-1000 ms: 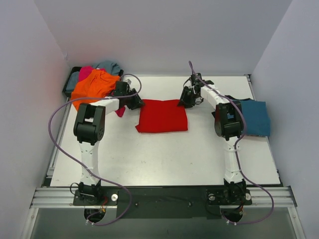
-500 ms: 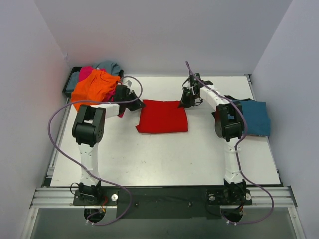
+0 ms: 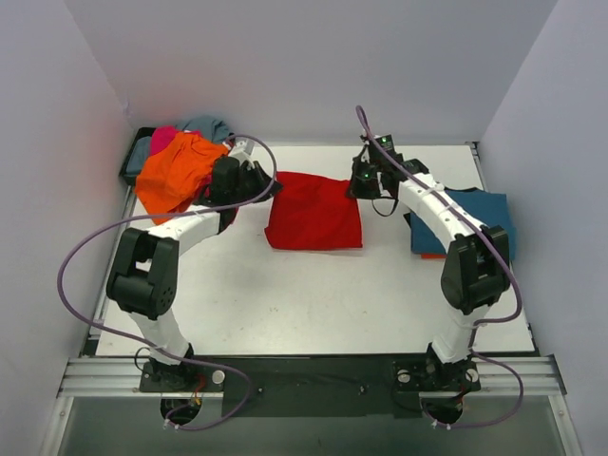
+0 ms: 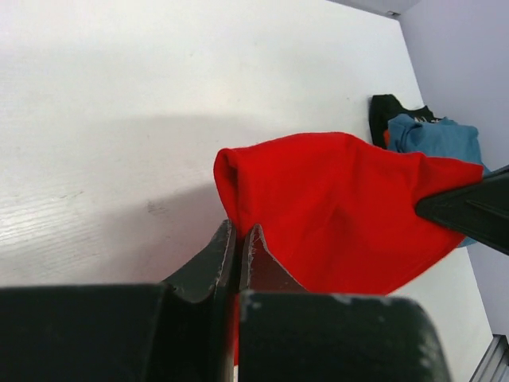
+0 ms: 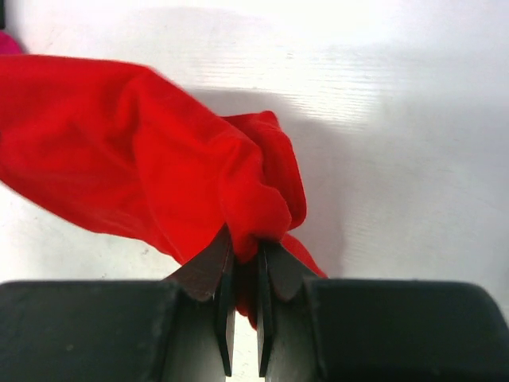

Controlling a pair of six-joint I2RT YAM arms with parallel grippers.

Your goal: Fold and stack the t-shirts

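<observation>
Both arms have swung their elbows outward and reached further back over the last second, and both sets of fingers have gone from part-open to clamped.

Top view: the left gripper (image 3: 271, 186) is on the far-left corner of the red shirt (image 3: 313, 214) and the right gripper (image 3: 358, 180) is on its far-right corner. That shirt is held up folded above mid-table (image 3: 285, 304), by its far corners. A teal shirt (image 3: 484, 217) lies at the right edge. An orange shirt (image 3: 176, 173) tops the loose pile at far left.

Left wrist: the left gripper (image 4: 238, 235) is pinched nearly closed on red cloth, and the red shirt (image 4: 342, 207) is raised off the table (image 4: 119, 119). The teal shirt (image 4: 437, 135) and a black shirt (image 4: 388, 107) lie beyond. The dark wedge at right is probably the other gripper, but it's cut off by the frame.

Right wrist: the right gripper (image 5: 242, 247) is tight on a bunched corner of the red shirt (image 5: 143, 159), and the rest trails left over the table (image 5: 398, 119).
</observation>
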